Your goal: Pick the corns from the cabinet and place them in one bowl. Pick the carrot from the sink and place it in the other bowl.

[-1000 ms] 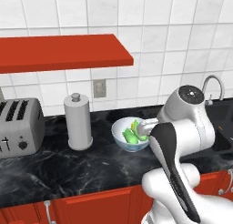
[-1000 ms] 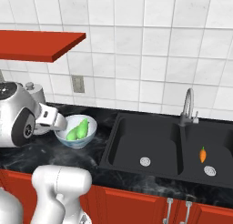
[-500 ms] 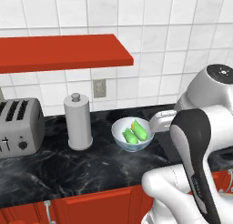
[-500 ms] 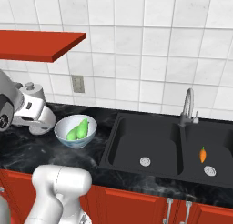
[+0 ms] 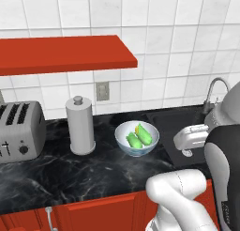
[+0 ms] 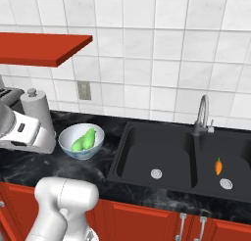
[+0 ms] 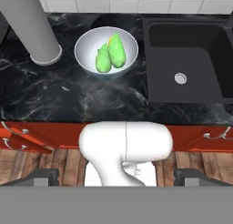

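Observation:
Two green corns [image 7: 110, 57] lie side by side in the pale glassy bowl [image 7: 84, 45] on the black counter, also seen as corns [image 5: 139, 136] and corns [image 6: 83, 140]. My gripper [image 7: 117, 175] is open and holds nothing; it hangs high over the counter's front edge, drawn back from the bowl. The red cabinet shelf [image 5: 61, 54] hangs on the wall above. The orange carrot [image 6: 218, 166] lies in the right basin of the black sink [image 6: 147, 156], near a silver drain. The other bowl is out of view.
A grey paper-towel holder [image 5: 80, 125] stands left of the bowl, and a silver toaster [image 5: 18, 131] further left. The curved silver tap [image 6: 201, 115] rises behind the sink. Red drawers with silver handles [image 7: 13, 136] run below the counter.
My hand has pulled back from above the bowl toward the base, still open. Both corns stay in the bowl.

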